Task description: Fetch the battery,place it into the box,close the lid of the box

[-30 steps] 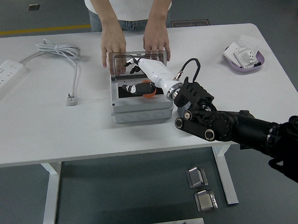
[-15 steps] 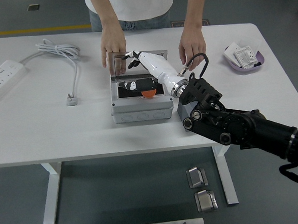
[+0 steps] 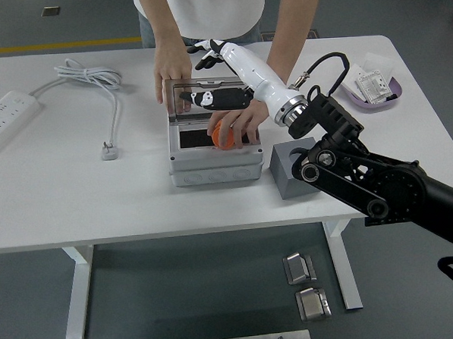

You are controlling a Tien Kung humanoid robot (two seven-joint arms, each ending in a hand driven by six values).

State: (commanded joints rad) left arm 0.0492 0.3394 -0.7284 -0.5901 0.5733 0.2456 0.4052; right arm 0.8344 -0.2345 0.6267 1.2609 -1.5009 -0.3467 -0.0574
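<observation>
So since half a second ago the robot's right hand (image 3: 209, 53) has lifted clear of the box (image 3: 215, 168) almost straight up, and is now above the box and its upright lid (image 3: 207, 85). Meanwhile the person across from it has dropped one hand (image 3: 243, 123) straight into the box, onto the orange thing (image 3: 222, 135) lying in there. I take that for part of the battery, but it's mostly covered, so can't swear to it. Their other hand (image 3: 173, 70) rests at the lid's top left corner.

The robot's fingers look loosely spread with nothing in them. The left arm isn't anywhere I can see.

What worries me: the battery seems to be in, so the lid is next, and the robot hand hovers above and in front of it, and would only have to reach behind to tip it forward. If it does that now, the lid comes down on the person's knuckles. Also the hand on the lid corner could fight the push, and then the whole box slides toward the near edge instead of shutting.

Smaller stuff: the black cable loop (image 3: 323, 62) off the wrist hangs close to the person's forearm and could snag. The arm's elbow also rides just over the grey block (image 3: 291, 170), so a low sweep might knock it.
</observation>
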